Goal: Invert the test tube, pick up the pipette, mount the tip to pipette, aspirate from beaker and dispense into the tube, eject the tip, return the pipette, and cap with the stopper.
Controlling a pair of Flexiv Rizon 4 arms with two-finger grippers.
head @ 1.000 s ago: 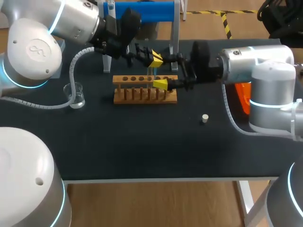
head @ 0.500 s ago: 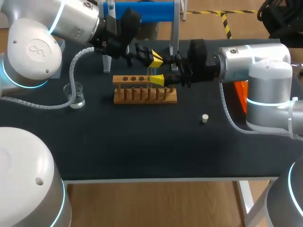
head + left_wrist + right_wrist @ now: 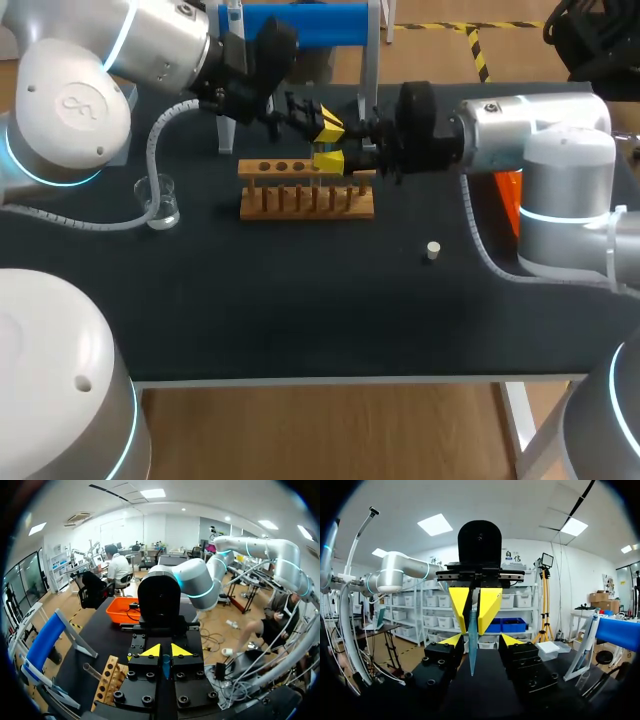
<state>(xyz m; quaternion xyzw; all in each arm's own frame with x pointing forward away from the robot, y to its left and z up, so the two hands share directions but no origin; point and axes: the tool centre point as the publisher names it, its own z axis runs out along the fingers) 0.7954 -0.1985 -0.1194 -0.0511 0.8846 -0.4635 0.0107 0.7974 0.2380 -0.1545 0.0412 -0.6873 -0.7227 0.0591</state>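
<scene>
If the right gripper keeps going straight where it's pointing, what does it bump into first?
Most likely the thin blue pipette tip, which pokes between the right gripper's open yellow tips. Just behind it is the left gripper, shut on that pipette tip. The gap is hard to judge.

Dark matte counter (image 3: 300,310) with lab ware across its far half

A light wooden rack with a row of holes (image 3: 306,200) stands at upper centre. A clear glass beaker (image 3: 160,202) sits well apart at its left. A small white cylindrical stopper (image 3: 432,250) lies alone at the rack's lower right. An orange plastic tray (image 3: 508,205) shows, partly hidden, at the right. A clear-legged stand with a blue top (image 3: 320,22) rises at top centre.
</scene>
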